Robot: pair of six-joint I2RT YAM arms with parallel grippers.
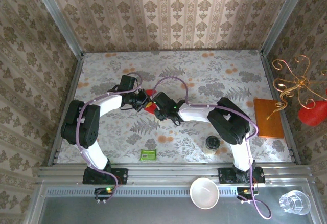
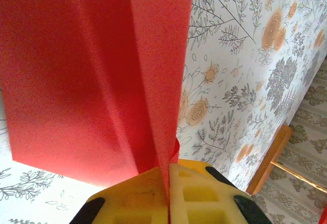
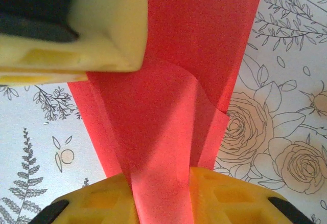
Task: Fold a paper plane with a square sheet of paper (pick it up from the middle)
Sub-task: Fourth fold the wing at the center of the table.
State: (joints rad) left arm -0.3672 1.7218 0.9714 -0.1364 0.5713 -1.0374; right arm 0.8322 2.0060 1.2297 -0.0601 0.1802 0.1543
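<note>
Over the table (image 1: 214, 81), the left gripper (image 2: 168, 180) pinched the thin, bright red paper sheet (image 2: 87, 70), likely limp, at its crease, while the right gripper's (image 3: 161, 188) jaws stood apart around it.

Seen from above, most of the red paper (image 1: 150, 92) is hidden.

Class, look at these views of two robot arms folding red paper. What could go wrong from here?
1. The left hand pinches the thin bright red sheet of paper at a fold; pulling against the right hand might tear it.
2. The right hand's jaws stand apart around a curled flap; closing there could press a crooked crease.
3. Both hands work very close together and may collide.
</note>
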